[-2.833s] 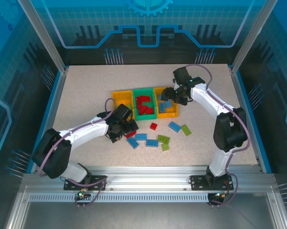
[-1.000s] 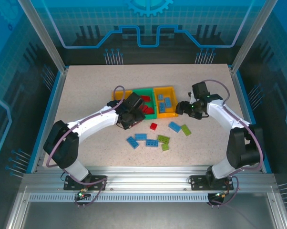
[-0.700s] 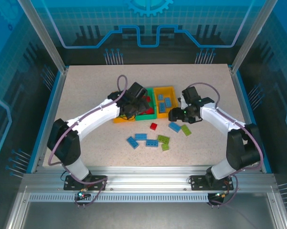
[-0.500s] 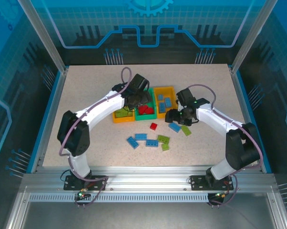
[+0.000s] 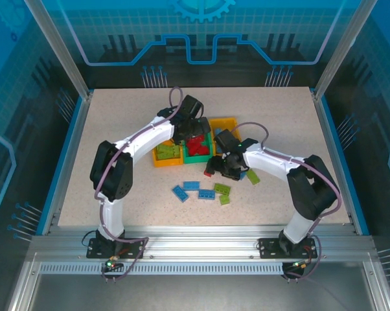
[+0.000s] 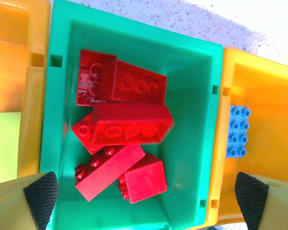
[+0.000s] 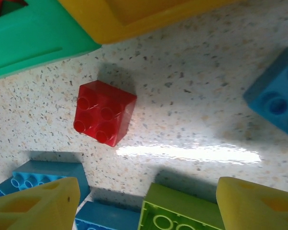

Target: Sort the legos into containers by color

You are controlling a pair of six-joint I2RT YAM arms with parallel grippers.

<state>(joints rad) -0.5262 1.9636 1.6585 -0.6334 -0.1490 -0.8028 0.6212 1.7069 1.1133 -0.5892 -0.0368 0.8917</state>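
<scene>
Bricks of studded plastic (image 5: 206, 194), blue and lime green, lie scattered nearest the near edge of the table (image 5: 117, 142), around its middle. Just beyond them the right end effector (image 7: 146, 194) hangs low over a small square red studded plastic brick (image 7: 104, 118), its yellow fingers (image 7: 36, 203) spread apart with nothing between them. That red brick sits studs up on the table, a little short of the bins' near wall, with a blue brick (image 7: 38, 175) and a lime green brick (image 7: 177, 215) close on its near side. It is two studs square, so it has no long axis. Its sides stand at an angle to the line across the fingers.

The step in hand looks like picking up this brick. To do it well, twist the wrist until the pads face two flat opposite sides, not corners. Then come straight down so the fingers straddle it without nudging its neighbours.

Farther back, the row of three joined open plastic bins runs with its long axis parallel to the table's far edge. The green middle bin (image 6: 58, 57) is heaped with red bricks (image 6: 132, 124), with a yellow-orange outer bin (image 6: 259, 62) on each side. The left end effector (image 6: 146, 191) hovers over the green bin, released and empty.
</scene>
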